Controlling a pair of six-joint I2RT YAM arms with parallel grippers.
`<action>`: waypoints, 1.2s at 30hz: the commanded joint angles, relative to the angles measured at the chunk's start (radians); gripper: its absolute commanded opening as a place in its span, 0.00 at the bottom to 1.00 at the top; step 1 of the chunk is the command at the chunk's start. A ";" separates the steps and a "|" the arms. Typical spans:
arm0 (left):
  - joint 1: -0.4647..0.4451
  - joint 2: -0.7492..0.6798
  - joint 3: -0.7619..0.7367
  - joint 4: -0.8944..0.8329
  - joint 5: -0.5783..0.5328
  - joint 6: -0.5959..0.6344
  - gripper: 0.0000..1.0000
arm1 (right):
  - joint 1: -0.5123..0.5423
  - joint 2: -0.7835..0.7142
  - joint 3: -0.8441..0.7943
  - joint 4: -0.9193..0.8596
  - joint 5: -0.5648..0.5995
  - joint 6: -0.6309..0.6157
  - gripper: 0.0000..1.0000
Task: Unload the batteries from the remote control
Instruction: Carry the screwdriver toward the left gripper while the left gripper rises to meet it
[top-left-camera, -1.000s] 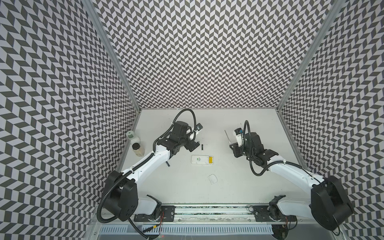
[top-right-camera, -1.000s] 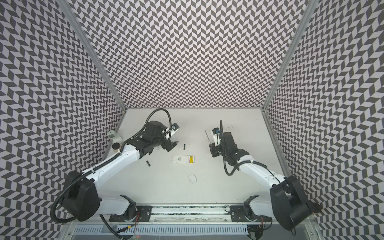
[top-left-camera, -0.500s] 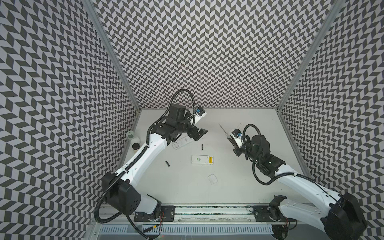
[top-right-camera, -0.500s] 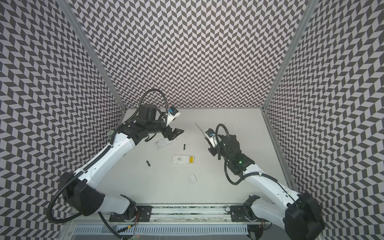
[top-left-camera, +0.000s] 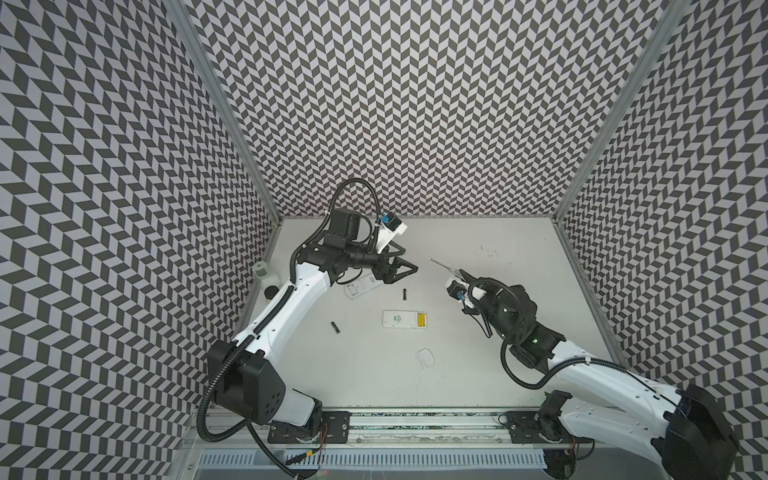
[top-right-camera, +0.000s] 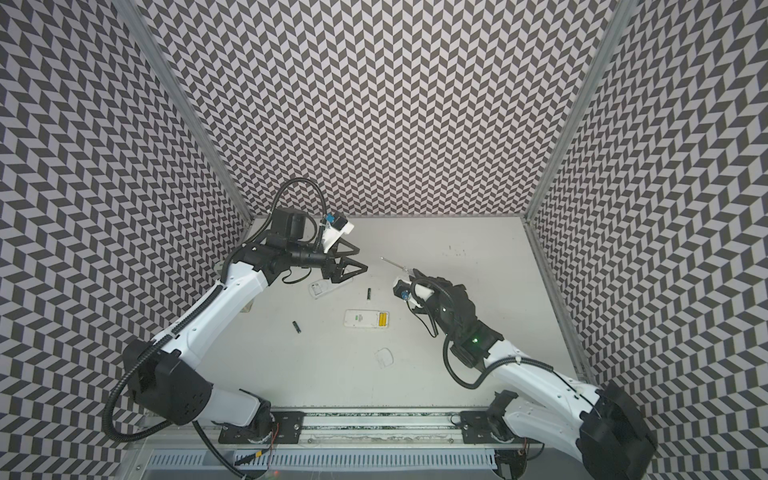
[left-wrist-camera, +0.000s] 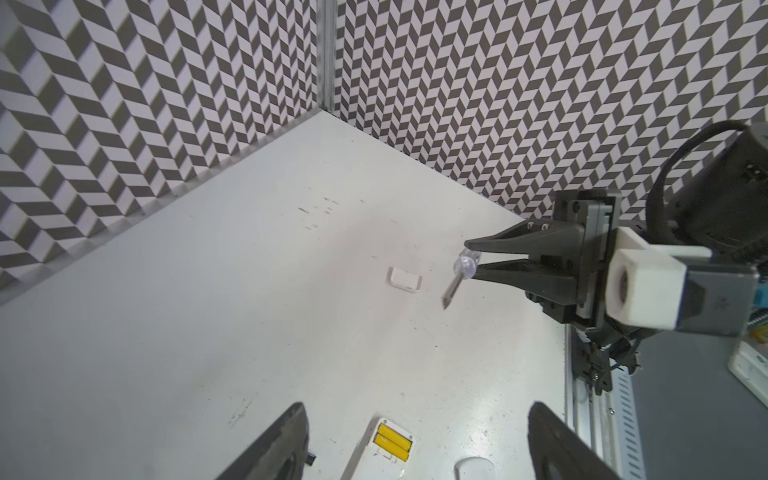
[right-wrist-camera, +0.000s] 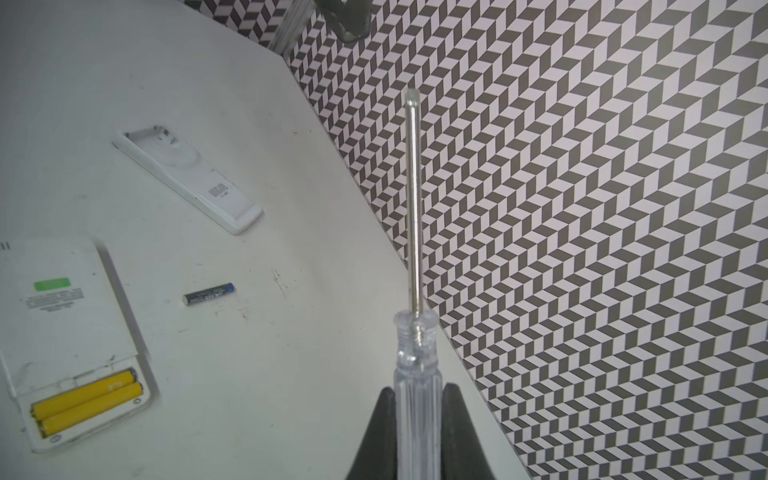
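Clear-handled screwdriver (right-wrist-camera: 413, 208) up off the white table (top-left-camera: 498, 332), metal shaft slanting twd back-left, small clear plastic bit (top-left-camera: 425, 357) lying nr table's front-mid, two little jars (top-left-camera: 262, 270) by left wall, b/w chevron walls (top-left-camera: 415, 104) all round

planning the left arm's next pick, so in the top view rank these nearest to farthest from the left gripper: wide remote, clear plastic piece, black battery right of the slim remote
1. black battery: mid-table, just in front of the open left gripper
2. wide remote: centre, farther forward
3. clear plastic piece: farthest forward, slightly right
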 joint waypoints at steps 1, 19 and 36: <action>0.006 0.007 -0.001 0.012 0.093 -0.006 0.82 | 0.029 0.013 0.001 0.117 0.098 -0.115 0.04; -0.008 0.070 -0.162 0.303 0.204 -0.339 0.57 | 0.109 0.119 -0.018 0.275 0.128 -0.201 0.03; -0.016 0.078 -0.158 0.290 0.189 -0.335 0.00 | 0.158 0.160 0.004 0.258 0.153 -0.194 0.03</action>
